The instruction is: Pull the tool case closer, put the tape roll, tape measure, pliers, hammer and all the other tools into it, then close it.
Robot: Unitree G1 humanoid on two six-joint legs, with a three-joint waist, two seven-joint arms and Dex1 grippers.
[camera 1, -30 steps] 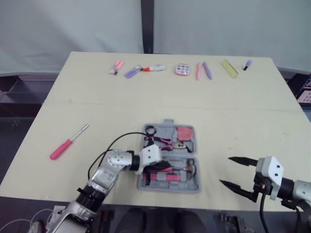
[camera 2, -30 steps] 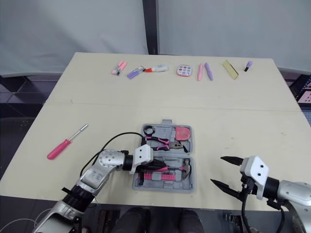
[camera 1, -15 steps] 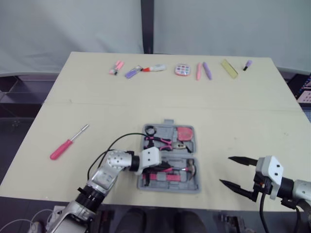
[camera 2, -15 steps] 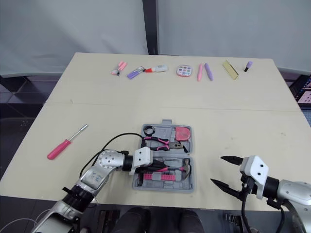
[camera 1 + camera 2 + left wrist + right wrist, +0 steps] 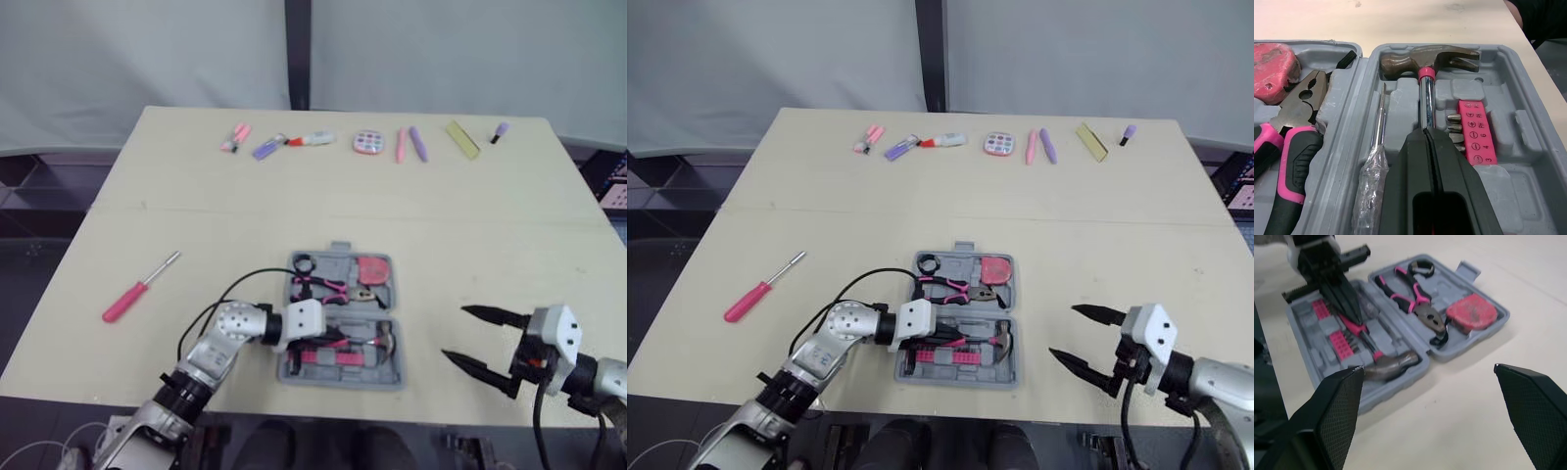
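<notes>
The left gripper (image 5: 1425, 133) has its two fingers drawn together on the handle of the one hammer (image 5: 1427, 56), which lies in the near half of the open tool case (image 5: 1508, 63). Beside the hammer in that half lie one clear-handled screwdriver (image 5: 1376, 161) and two pink bit blocks (image 5: 1342, 340). The far half holds one pair of pliers (image 5: 1298, 112), one red tape measure (image 5: 1268, 63) to their right, and one small black ring (image 5: 302, 262) at the far left corner. The single grey case sits near the front edge of the table (image 5: 490, 225), about midway across.

The right gripper (image 5: 453, 332) is spread wide and holds nothing; it hangs over bare table right of the case, well apart from it.

One pink-handled screwdriver (image 5: 137, 289) lies on the table well left of the case. Along the far edge runs a row of eight small items (image 5: 368, 141) in pink, purple, red-and-white and yellow
</notes>
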